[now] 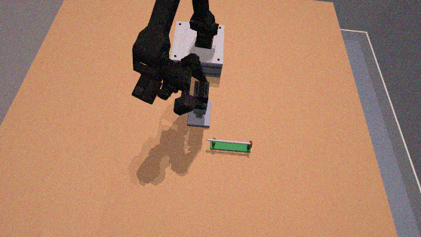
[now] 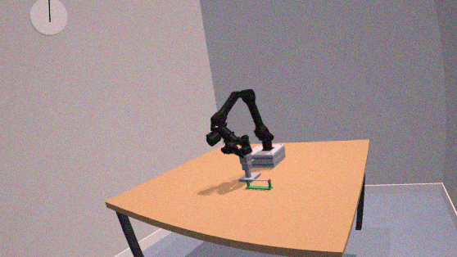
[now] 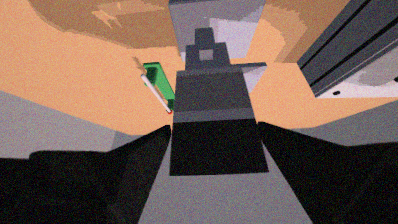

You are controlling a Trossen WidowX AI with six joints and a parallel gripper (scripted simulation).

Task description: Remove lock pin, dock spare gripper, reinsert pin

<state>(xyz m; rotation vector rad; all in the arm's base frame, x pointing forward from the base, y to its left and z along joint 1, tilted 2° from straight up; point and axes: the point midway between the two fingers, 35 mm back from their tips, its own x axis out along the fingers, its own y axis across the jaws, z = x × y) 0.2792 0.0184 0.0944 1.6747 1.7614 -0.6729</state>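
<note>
The lock pin (image 1: 230, 142) (image 2: 258, 180) (image 3: 156, 93), pale with a red end, lies across the two posts of a green rack (image 1: 230, 147) (image 2: 260, 187) (image 3: 161, 79). The mount's grey base plate (image 1: 198, 121) (image 3: 240, 37) stands between the rack and the arm's base. The spare gripper, a dark block (image 1: 201, 87) (image 3: 212, 92), is upright above the mount. Whether its spigot is seated in the socket is hidden. My gripper (image 1: 202, 93) (image 3: 213, 127) is open, its fingers on either side of the spare gripper's upper part, holding nothing. Contact cannot be told.
The arm's own base, a pale stepped block (image 1: 182, 41) (image 2: 268, 157) (image 3: 350, 55), stands close behind the mount. The green rack is just in front of the mount, slightly to the right in the top view. The arm's links arch over from behind.
</note>
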